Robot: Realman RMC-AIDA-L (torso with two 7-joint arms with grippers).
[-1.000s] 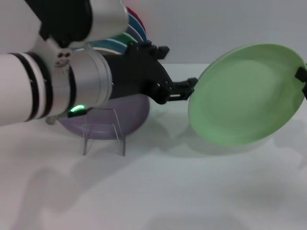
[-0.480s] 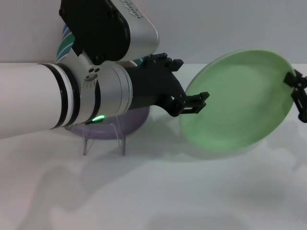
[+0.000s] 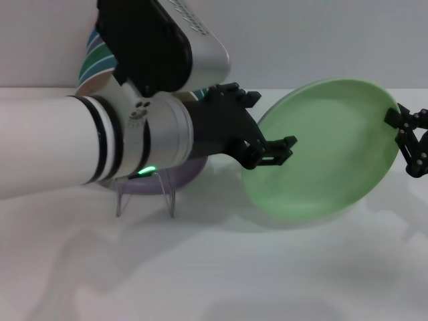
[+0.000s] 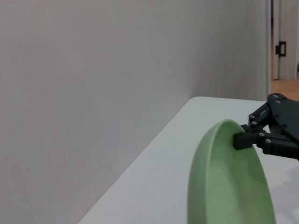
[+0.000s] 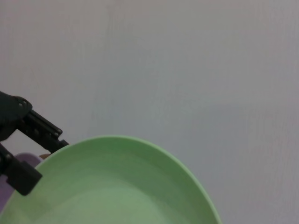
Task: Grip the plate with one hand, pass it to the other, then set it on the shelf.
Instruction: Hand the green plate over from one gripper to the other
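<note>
The plate, pale mint green, hangs tilted in the air right of centre. My right gripper, slim and black, is shut on its right rim; the left wrist view shows this gripper on the far rim of the plate. My left gripper, black on the thick white-and-silver arm with a green light, is at the plate's left rim. In the right wrist view the left gripper is open, one finger on each side of the plate's rim. The shelf, a small clear rack, stands on the table below the left arm.
A lilac plate lies behind the rack, mostly hidden by the left arm. Striped coloured plates stand at the back left. The white table spreads in front, with a plain wall behind.
The right gripper has carried the plate left and a little down. The left arm has reached right, and its gripper now sits around the plate's left rim.
</note>
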